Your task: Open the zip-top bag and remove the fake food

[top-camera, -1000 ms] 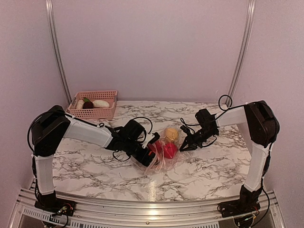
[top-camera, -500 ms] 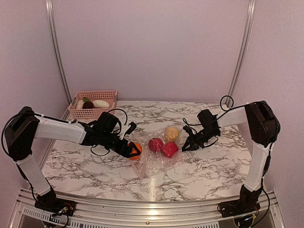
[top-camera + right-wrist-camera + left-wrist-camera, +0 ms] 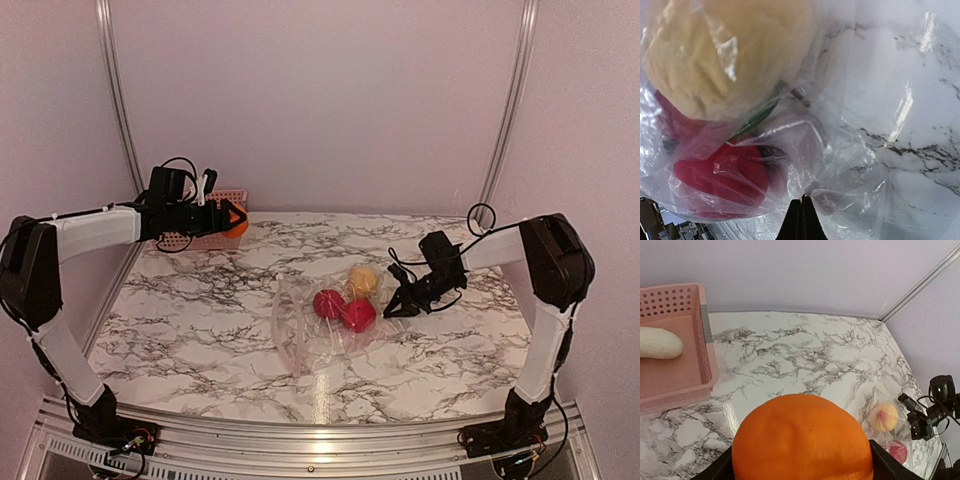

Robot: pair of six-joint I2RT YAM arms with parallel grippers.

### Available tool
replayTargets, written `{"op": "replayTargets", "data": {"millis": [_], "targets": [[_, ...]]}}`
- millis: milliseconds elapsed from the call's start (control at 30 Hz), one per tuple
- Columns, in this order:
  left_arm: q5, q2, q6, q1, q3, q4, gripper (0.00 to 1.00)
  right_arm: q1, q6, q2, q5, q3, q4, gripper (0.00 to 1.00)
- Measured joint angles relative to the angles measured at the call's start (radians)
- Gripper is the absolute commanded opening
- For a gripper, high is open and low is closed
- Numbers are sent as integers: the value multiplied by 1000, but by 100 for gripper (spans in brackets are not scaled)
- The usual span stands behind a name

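Left hand [image 3: 230,216]: fingers wide apart, gripping an orange toy fruit [image 3: 802,440] in the air, well apart from the zip-top bag [image 3: 300,340], to its far left.
Right hand [image 3: 390,309]: fully closed, pinching the bag's right edge.
Fake food [image 3: 359,315]: two red pieces and one yellow piece, inside the bag on the worktop [image 3: 180,330].

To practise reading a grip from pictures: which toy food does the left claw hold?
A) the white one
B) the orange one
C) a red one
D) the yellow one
B: the orange fruit sits between the fingers of the left claw in its wrist view, raised near the pink basket.
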Motion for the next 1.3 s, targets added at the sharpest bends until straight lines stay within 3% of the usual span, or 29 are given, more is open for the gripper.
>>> {"op": "replayTargets", "data": {"millis": [300, 633, 967, 1300], "targets": [[-134, 292, -71, 143, 458, -79, 68, -1, 26, -55, -8, -33, 25, 0], [-229, 617, -83, 180, 788, -161, 73, -1, 59, -77, -8, -45, 35, 0], [-230, 773, -125, 179, 901, -161, 98, 1, 72, -100, -11, -45, 27, 0], [-203, 727, -105, 179, 849, -172, 99, 22, 79, -119, -40, -45, 43, 0]]}}
